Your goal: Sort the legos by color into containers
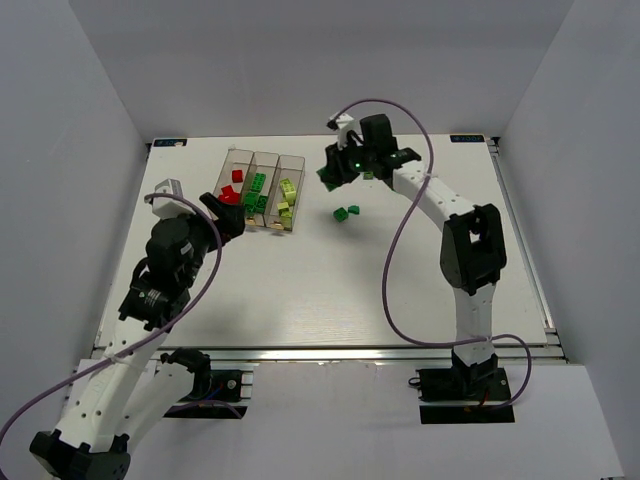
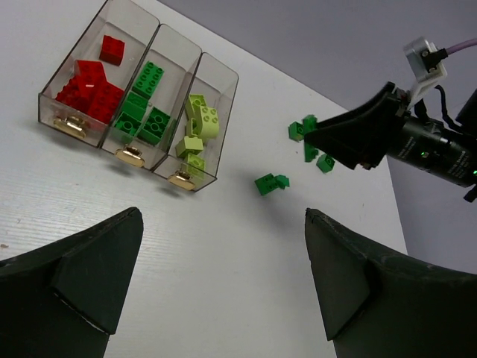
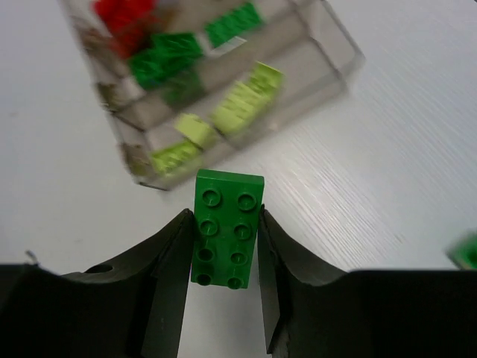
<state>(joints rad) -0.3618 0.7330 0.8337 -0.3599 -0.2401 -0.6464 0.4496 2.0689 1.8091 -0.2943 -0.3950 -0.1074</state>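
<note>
1. White table (image 1: 320, 300), white walls (image 1: 80, 150) all round. The containers (image 2: 200, 54) sit far-left: red legos (image 2: 88, 88) in the left bin, dark green ones (image 2: 141, 112) in the middle, pale yellow-green ones (image 2: 197, 123) on the right.
2. Right gripper (image 3: 225, 246) is clamped on a dark green brick (image 3: 229, 201), off to the right of the containers.
3. Left gripper (image 2: 221, 224) hangs by the bins' near end, jaws spread wide, nothing in it.
4. Couple of loose green bricks (image 1: 347, 212) lie on the table just near of the right gripper.

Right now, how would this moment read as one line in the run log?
right claw: shut on dark green lego | left claw: open, empty | containers: colors separated | loose green legos: on table
</note>
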